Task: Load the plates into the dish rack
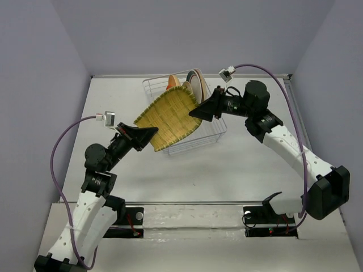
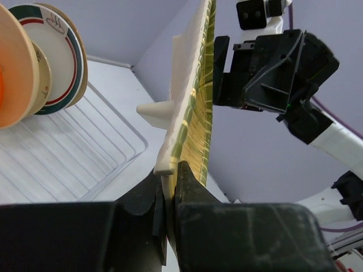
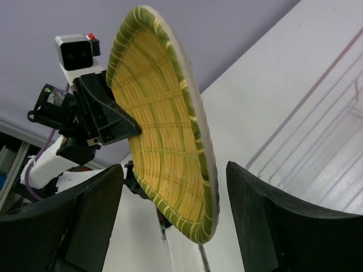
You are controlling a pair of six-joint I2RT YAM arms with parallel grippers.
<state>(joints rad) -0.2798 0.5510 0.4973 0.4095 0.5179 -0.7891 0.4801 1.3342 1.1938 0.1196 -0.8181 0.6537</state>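
Your left arm (image 1: pixel 93 192) angles up and forward from its base, elbow bent, wrist aimed right. The left gripper (image 1: pixel 151 132) is pinched tight on the edge of the yellow-green plate (image 1: pixel 170 116). Your right arm (image 1: pixel 289 150) doubles back from the right, wrist pointing left, and the right gripper (image 1: pixel 197 111) has its fingers (image 3: pixel 85 226) spread wide apart.

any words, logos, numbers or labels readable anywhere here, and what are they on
No text reads clearly in any view.
Brown squiggle on the teal-rimmed plate: too blurred to read.
Small pale label on the left arm's wrist housing: too small to read.
Striped plate: no print visible.
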